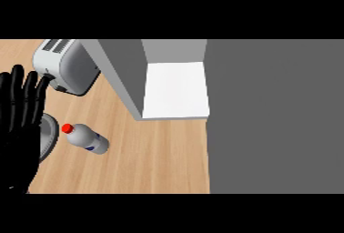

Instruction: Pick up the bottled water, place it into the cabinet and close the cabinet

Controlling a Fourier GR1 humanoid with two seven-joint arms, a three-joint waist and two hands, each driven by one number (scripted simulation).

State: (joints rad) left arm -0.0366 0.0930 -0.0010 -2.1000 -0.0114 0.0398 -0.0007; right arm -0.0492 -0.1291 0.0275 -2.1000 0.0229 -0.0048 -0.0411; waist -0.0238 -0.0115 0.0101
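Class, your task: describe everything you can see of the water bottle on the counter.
The water bottle is small, with a pale translucent body that looks like plastic, a red cap and a dark blue mark on its label. It stands upright on the wooden counter, cap up-left and base down-right in the view from above. Nothing grips it: the left hand rests open to its left, apart from it. A grey plate lies just left of the cap; contact cannot be judged.

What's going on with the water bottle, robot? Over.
Left hand open, resting at left edge; right hand out of view. Bottled water standing on counter, untouched. Cabinet open. Nothing between them.
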